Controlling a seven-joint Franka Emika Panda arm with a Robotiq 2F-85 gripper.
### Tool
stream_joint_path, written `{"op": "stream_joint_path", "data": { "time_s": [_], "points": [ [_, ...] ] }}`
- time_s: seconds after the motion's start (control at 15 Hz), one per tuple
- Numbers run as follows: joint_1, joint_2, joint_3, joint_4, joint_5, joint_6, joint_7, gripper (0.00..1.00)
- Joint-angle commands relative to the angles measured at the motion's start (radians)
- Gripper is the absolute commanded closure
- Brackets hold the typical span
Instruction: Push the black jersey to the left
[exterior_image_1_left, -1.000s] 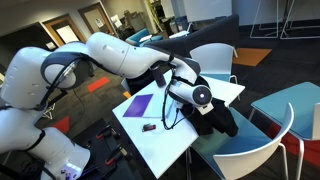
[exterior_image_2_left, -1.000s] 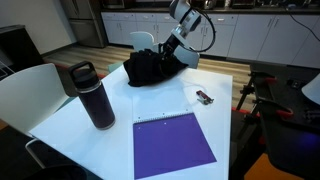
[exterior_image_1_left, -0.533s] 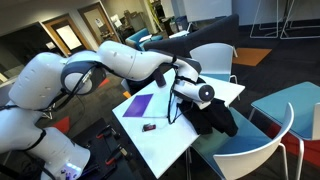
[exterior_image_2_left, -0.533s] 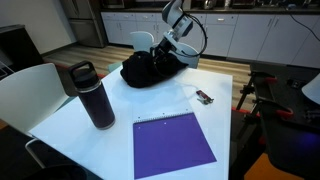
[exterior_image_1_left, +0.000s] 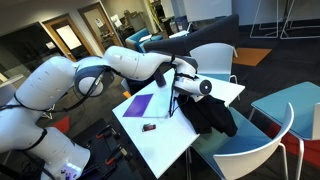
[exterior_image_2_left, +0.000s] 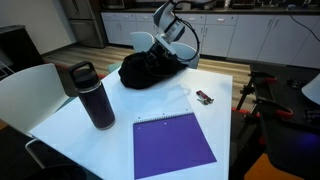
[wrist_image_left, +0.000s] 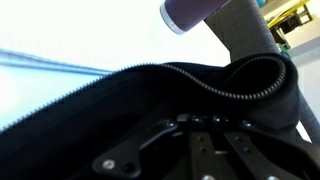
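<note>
Bunched black jersey (exterior_image_2_left: 146, 71), long axis seemingly along far edge of table (exterior_image_2_left: 205, 78)

We see the white worktop (exterior_image_2_left: 215, 125) carrying a black jersey (exterior_image_2_left: 145, 70), dark bottle (exterior_image_2_left: 92, 95), purple notebook (exterior_image_2_left: 172, 145) and small gadget (exterior_image_2_left: 204, 98).

White table (exterior_image_2_left: 70, 118), white chairs (exterior_image_1_left: 262, 150), cabinets (exterior_image_2_left: 262, 38) behind, dim office.
</note>
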Motion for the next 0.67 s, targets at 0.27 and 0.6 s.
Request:
{"op": "stream_joint_path", "data": {
  "time_s": [0.27, 0.6],
  "points": [
    [0.063, 0.040, -0.005, 0.100, -0.021, -0.021, 0.030, 1.00],
    [0.082, -0.161, -0.086, -0.109, -0.047, 0.142, -0.017, 1.00]
  ]
}}
